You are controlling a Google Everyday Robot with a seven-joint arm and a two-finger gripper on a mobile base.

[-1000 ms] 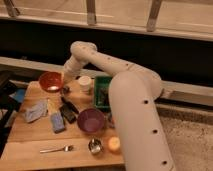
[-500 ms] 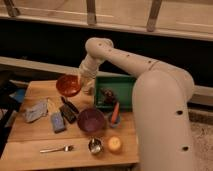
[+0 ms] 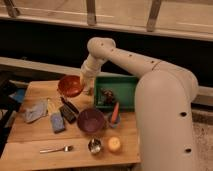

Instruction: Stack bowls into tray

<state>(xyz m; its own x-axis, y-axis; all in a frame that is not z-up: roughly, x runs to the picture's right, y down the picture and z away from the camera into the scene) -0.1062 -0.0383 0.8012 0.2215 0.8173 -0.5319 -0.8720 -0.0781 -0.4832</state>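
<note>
While pincer [image 3: 88, 85] grips bowl [image 3: 69, 86] beside tray [image 3: 128, 93], tabletop [image 3: 30, 136]

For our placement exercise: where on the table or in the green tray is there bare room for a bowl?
The green tray is bare right of the dark clutter. Bare wood lies between the blue sponge and the fork. Around the purple bowl it is crowded. The gripper, by the tray's left edge, holds the orange bowl.

place: office-like dining corner | cues: wooden table [image 3: 30, 145], orange bowl [image 3: 69, 85], fork [image 3: 56, 149], railing [image 3: 91, 12]
</note>
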